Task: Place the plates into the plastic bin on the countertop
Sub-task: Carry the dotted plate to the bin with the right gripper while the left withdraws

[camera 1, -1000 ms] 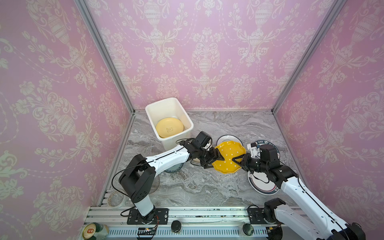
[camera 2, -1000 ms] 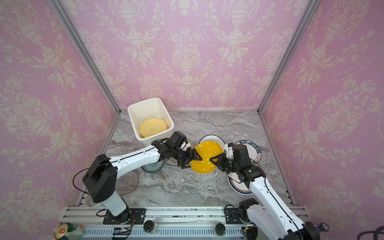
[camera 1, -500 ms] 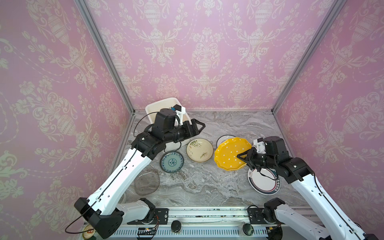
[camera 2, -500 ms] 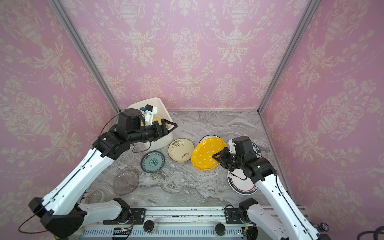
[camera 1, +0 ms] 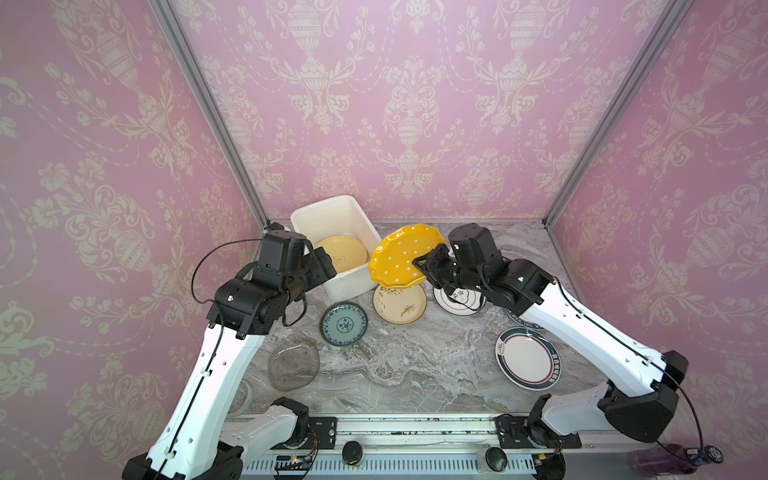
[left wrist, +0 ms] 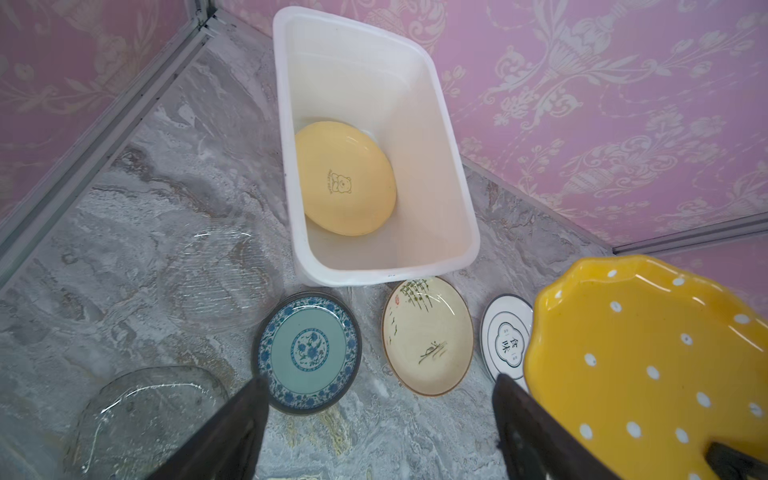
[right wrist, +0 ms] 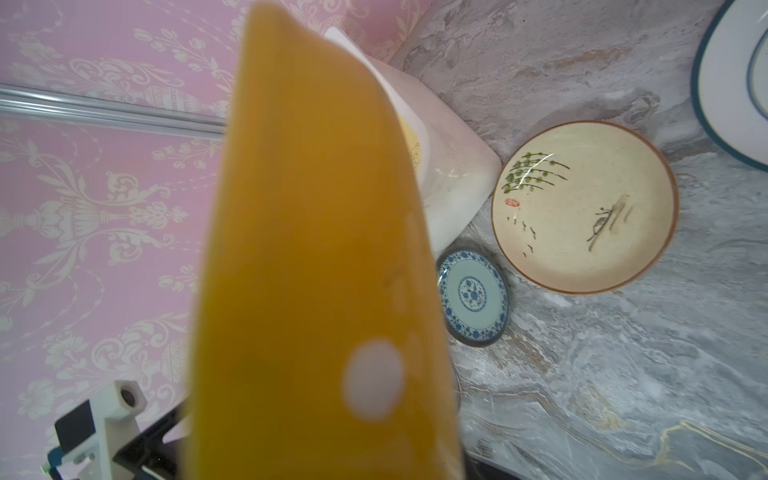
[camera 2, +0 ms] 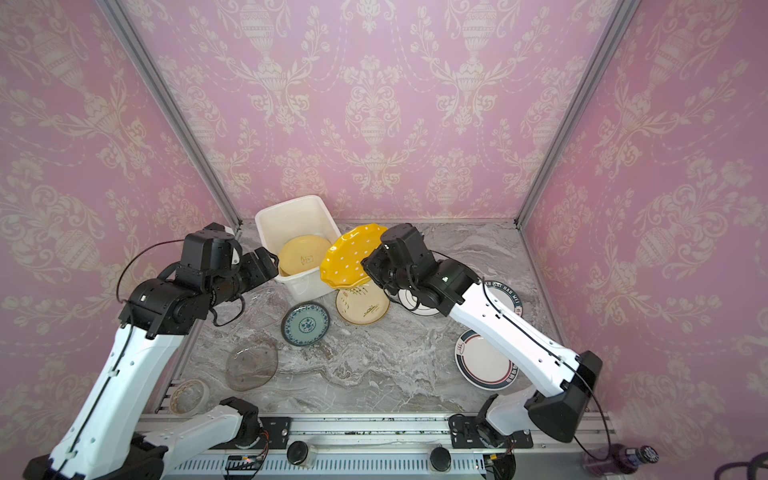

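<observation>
Right gripper (camera 1: 430,262) clamped on rim of dotted yellow plate (camera 1: 399,257), tilted in air at plastic bin (camera 1: 328,206) corner; left gripper (camera 1: 324,268) wide apart, empty.

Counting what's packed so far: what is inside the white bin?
One pale yellow plate lies on the floor of the plastic bin; anything beneath that plate is covered.

- A robotics lab test cell, dressed to look like a home rather than a real room.
- Pink damask wallpaper panels (camera 1: 407,104) stand on three sides of the marble-patterned table (camera 1: 415,374), joined by bare aluminium posts (camera 1: 208,109).
- Two white robot arms (camera 1: 216,374) are mounted on a metal rail (camera 1: 415,424) along the table's front edge, with their cables exposed.
</observation>
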Controlling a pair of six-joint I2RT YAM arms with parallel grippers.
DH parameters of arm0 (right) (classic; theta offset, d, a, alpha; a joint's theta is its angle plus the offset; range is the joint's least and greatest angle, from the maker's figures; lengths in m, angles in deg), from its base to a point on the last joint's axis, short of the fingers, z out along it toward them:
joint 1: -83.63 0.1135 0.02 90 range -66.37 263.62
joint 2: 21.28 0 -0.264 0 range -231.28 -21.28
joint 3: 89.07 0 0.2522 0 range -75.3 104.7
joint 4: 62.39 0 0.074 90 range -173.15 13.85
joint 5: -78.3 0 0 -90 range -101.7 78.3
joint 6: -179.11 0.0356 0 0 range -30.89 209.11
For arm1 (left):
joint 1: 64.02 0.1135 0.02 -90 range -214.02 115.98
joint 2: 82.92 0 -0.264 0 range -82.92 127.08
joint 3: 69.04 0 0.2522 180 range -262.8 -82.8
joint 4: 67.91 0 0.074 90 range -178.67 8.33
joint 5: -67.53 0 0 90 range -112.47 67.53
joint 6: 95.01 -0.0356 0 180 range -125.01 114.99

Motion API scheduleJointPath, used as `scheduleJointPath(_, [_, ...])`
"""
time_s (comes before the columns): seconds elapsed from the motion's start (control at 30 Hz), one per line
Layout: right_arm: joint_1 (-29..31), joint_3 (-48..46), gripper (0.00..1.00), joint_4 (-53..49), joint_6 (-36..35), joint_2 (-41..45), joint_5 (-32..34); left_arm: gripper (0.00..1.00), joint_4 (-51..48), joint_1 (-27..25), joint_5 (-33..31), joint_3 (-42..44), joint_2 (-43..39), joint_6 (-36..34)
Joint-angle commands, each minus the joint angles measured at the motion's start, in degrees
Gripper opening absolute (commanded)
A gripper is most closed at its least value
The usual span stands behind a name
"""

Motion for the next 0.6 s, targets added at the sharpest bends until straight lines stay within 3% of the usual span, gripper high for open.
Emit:
scheduleJointPath(0.0, [2.57,7.72,0.0,11.88,7.0,-4.5,9.76,0.86,-3.36,0.42,-8.22,0.98,-4.91,1.8])
scheduleJointPath(0.13, [4.92,16.36,0.0,13.17,9.85,-13.4,13.79,0.87,-5.21,0.47,-10.99,1.91,-8.95,2.3])
scheduleJointPath(0.57, [6.96,41.72,0.0,19.84,15.27,-38.63,17.38,0.89,-8.26,0.48,-7.38,4.86,-15.31,1.51])
